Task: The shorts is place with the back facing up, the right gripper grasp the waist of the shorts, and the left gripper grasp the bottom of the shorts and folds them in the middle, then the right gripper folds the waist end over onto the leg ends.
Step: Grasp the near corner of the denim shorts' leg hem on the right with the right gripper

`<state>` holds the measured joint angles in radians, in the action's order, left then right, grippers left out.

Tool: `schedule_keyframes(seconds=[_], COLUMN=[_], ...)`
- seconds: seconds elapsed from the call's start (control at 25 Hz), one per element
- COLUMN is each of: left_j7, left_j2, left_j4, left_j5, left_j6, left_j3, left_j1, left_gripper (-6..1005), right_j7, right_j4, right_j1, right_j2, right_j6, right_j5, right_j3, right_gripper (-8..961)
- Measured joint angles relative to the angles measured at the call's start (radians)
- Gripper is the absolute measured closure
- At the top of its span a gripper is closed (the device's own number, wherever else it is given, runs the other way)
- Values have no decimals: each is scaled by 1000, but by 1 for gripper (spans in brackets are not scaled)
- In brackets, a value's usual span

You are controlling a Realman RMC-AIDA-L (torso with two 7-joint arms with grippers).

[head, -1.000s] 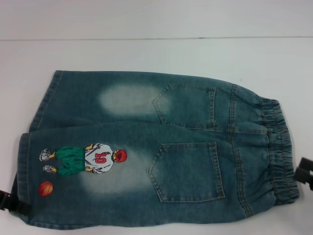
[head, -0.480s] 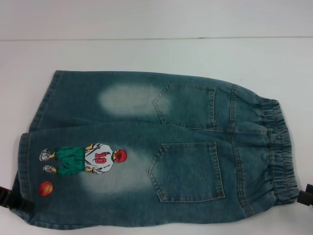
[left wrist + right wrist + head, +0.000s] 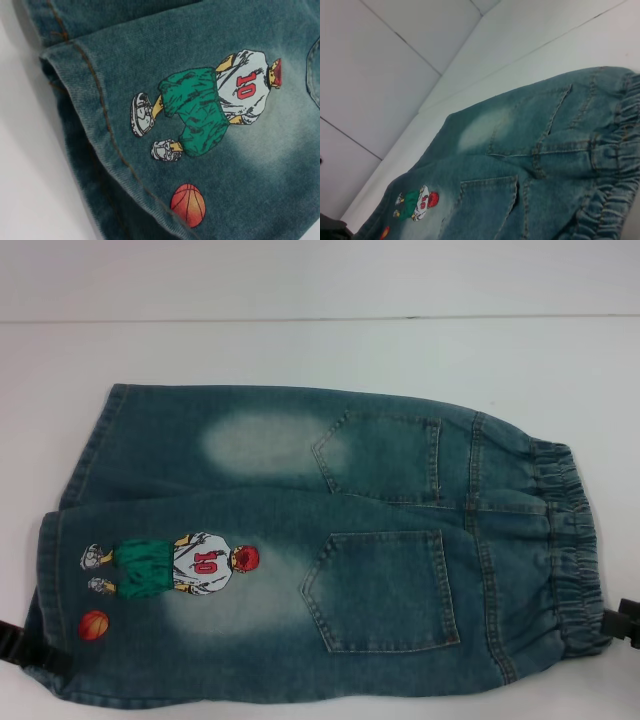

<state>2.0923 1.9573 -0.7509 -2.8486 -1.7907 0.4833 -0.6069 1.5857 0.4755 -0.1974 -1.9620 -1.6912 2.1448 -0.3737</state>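
The shorts lay flat on the table, back up, waistband toward my right and hems toward my left, unmoved across the last second. My right gripper had dropped lower beside the waistband's near corner; my left gripper was at the near hem. The right had not gripped denim, I judged; whether the left had, and whether either stood open, I could not tell.
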Motion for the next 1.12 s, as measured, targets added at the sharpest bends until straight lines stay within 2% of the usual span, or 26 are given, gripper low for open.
schedule_keyframes(seconds=[0.36,0.68,1.12], left_j7=[2,2,2], left_j2=[-1,-3,-3], left_j4=[-1,1,1], left_j5=[-2,-1,2], left_j6=[-1,0,2], left_j3=[-2,-1,0], left_j1=[-3,-5,-10], left_gripper=[930,931,931], right_j7=[11,11,6], right_j4=[-9,-5,-9], right_j1=[-53,-32,-39], right_j2=[-18,-16,-20], right_j6=[48,42,47], right_j5=[78,78,83], right_j3=[3,46,42], right_gripper=[90,91,92])
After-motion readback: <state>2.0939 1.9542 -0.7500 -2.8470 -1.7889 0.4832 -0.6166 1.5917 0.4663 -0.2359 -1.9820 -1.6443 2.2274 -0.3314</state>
